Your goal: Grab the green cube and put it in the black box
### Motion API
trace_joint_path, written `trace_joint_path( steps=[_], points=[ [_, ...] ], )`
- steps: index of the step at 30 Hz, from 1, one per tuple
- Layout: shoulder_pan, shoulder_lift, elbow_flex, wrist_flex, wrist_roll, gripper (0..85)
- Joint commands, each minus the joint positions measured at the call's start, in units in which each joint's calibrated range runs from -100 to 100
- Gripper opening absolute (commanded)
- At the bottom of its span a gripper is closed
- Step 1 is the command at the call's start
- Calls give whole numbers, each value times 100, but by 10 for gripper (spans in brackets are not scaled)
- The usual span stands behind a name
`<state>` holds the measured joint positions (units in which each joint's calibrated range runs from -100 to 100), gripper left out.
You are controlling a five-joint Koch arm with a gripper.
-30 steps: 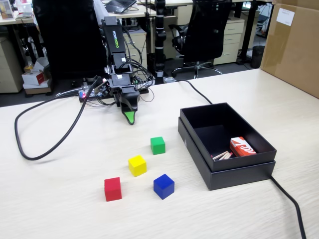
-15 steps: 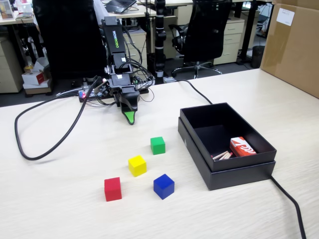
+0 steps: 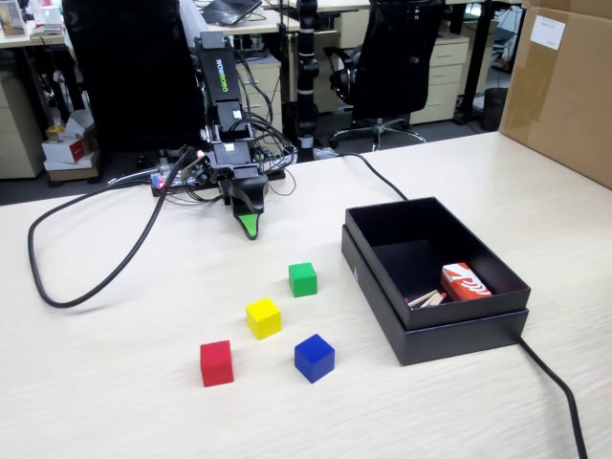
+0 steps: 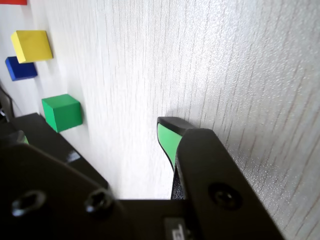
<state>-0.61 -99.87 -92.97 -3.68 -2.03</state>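
Note:
The green cube (image 3: 303, 278) sits on the pale table, a short way in front of and to the right of my gripper (image 3: 249, 228) in the fixed view. The gripper points down at the table near the arm's base, with only its green tip showing there. In the wrist view the green cube (image 4: 61, 112) lies at the left, just beyond the near jaw. My gripper (image 4: 100, 132) is open, with bare table between the jaws and nothing held. The black box (image 3: 435, 335) stands at the right, apart from the cube.
Yellow (image 3: 263, 317), red (image 3: 216, 362) and blue (image 3: 314, 358) cubes lie in front of the green one. Inside the black box are a red-and-white packet (image 3: 466, 283) and some sticks. A cardboard box (image 3: 564, 86) stands at the far right. Black cables (image 3: 57, 277) cross the table.

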Motion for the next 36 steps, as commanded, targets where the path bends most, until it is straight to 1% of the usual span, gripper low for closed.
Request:
trace_joint_path(
  steps=[1, 15, 18, 23, 25, 29, 33, 36],
  points=[
    [0, -13, -195, -164, 5, 503],
    [-5, -13, -141, -146, 24, 504],
    [-20, 10, 86, -397, 20, 503],
    [-15, 10, 1138, -1416, 63, 496],
    [24, 44, 1727, -1848, 142, 473],
    [181, 251, 2960, -2488, 288, 471],
    [327, 1479, 4420, -3360, 484, 471],
    [391, 3246, 6142, -4345, 723, 472]
  ],
)
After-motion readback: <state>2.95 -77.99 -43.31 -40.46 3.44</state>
